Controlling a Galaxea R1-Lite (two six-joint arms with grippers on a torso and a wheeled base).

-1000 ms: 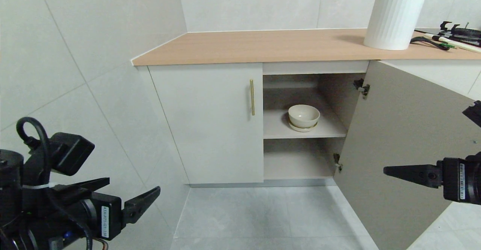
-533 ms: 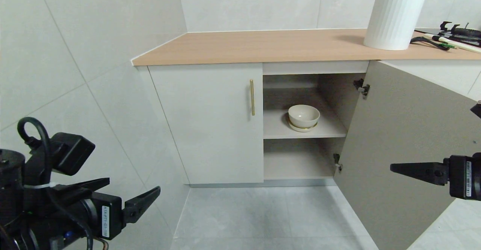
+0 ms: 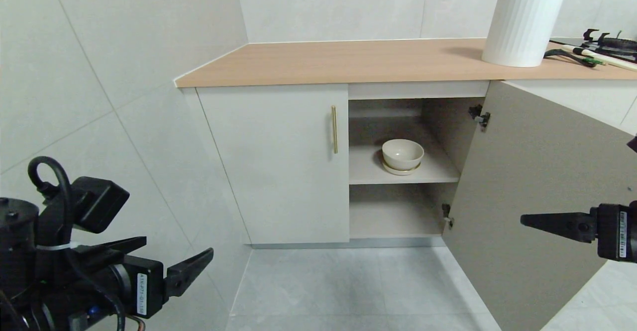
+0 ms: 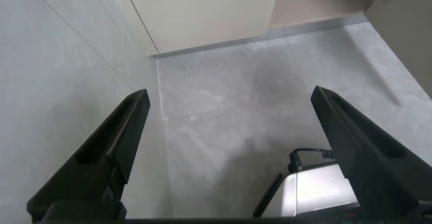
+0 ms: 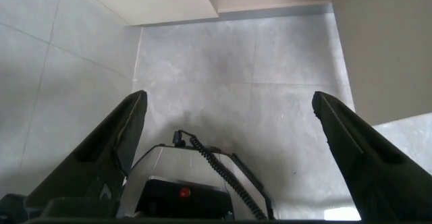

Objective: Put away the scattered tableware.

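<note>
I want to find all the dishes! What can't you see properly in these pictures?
1. Behind the closed left door: head view, the door hides whatever is there.
2. The plate under the bowl: head view, the bowl covers all but its rim.
3. Inside the white ribbed container: head view, its wall hides it.
4. The tools on the counter: head view, cut off by the right edge, too small to name.

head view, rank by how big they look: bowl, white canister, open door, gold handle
open door
white canister
bowl
gold handle
The door is nearest the camera, so its lead is inflated.
</note>
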